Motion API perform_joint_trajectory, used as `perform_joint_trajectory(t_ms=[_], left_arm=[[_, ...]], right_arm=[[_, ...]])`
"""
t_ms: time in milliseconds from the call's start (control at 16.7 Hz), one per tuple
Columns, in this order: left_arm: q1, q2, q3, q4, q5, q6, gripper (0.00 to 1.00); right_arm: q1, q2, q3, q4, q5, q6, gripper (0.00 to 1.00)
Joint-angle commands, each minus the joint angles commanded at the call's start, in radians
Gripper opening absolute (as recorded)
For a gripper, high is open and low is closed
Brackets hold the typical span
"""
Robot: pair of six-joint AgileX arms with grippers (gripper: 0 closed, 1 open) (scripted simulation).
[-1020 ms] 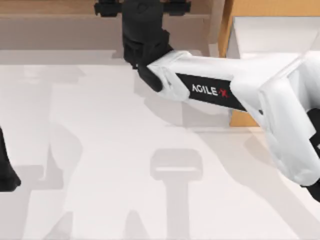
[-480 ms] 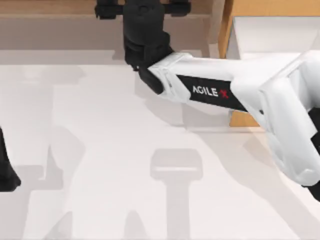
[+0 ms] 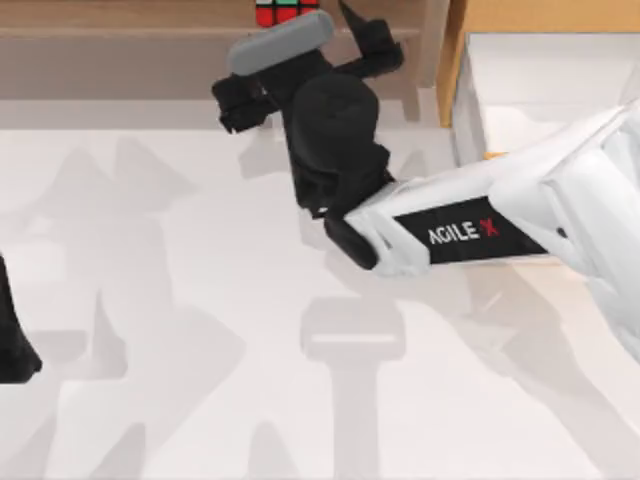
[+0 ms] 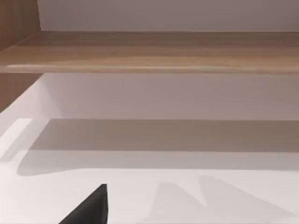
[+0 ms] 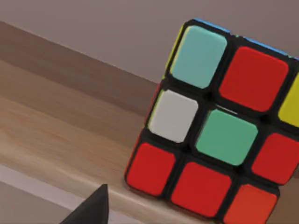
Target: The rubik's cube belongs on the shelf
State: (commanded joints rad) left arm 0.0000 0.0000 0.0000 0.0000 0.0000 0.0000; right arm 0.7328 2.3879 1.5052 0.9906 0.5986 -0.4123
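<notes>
The rubik's cube stands on the light-brown shelf at the table's far edge, its red stickers showing. The right wrist view has the cube close ahead, resting on the shelf board, with red, white, green and pale-blue stickers facing me. My right gripper hangs tilted just in front of the shelf, open, with nothing in it and apart from the cube. One dark fingertip pokes in below the cube. My left arm is parked at the table's left edge, its fingertip facing the shelf.
An orange-wood cabinet with a pale inner face stands at the far right, beside the shelf's upright post. My right forearm stretches across the right half of the white table.
My right gripper has let go of the cube and drawn back from the shelf toward the table's near side, tilting as it went. The cube now shows on the shelf. The left arm has not moved.
</notes>
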Motion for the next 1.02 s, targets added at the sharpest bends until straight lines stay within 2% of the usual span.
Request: perform_joint_trajectory(t_ms=[600,840,1020], left_arm=[[0.000,0.000,0.000,0.000,0.000,0.000,1.00],[0.000,0.000,0.000,0.000,0.000,0.000,1.00],[0.000,0.000,0.000,0.000,0.000,0.000,1.00]], right_arm=[[-0.060,-0.296,-0.871,0.493,-0.190,-0.652,1.00],[-0.155,-0.366,-1.119,0.637,-0.229,-0.893,1.00],[-0.268,-0.394,-1.229,0.711,-0.231,-1.036,1.00]])
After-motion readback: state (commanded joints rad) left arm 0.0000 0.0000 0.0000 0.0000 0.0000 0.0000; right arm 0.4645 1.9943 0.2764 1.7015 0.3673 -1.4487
